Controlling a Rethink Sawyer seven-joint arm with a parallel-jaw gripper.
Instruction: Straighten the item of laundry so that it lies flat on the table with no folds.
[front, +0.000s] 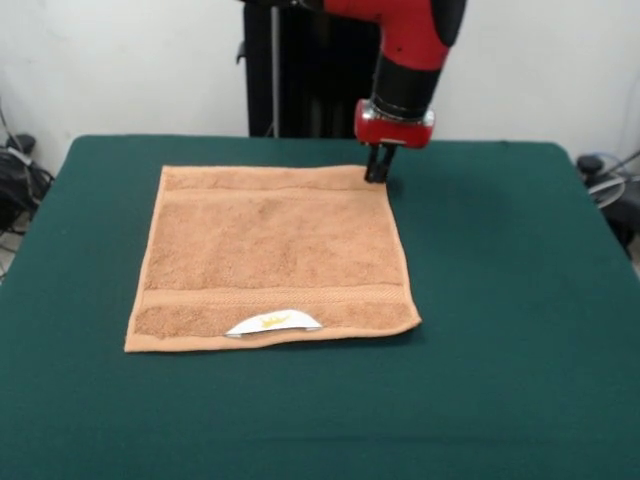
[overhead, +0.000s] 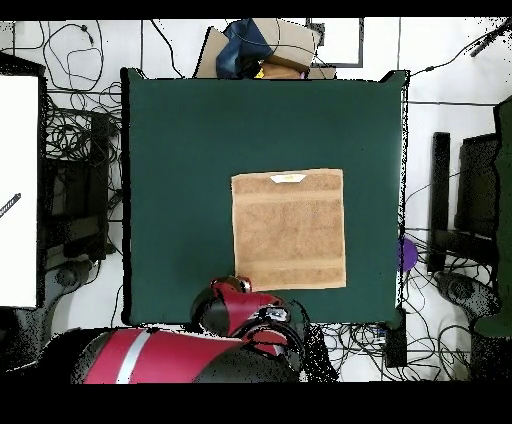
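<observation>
The tan terry towel lies spread out flat on the dark green table, roughly square, with no fold showing. Its white label with a yellow mark sits at the edge nearest the front camera. My gripper reaches down from the red and black arm and its tips stand at the towel's far right corner, at or just above the cloth. In the overhead view the towel lies right of the table's centre, with the label at its top edge. There the arm covers the gripper beside the towel's bottom left corner.
Wide bare green felt surrounds the towel on all sides but the robot's, where the strip is narrow. Cables and dark equipment lie off the table's left edge and more cables off its right edge. A pile of cardboard and cloth sits beyond the table's top edge in the overhead view.
</observation>
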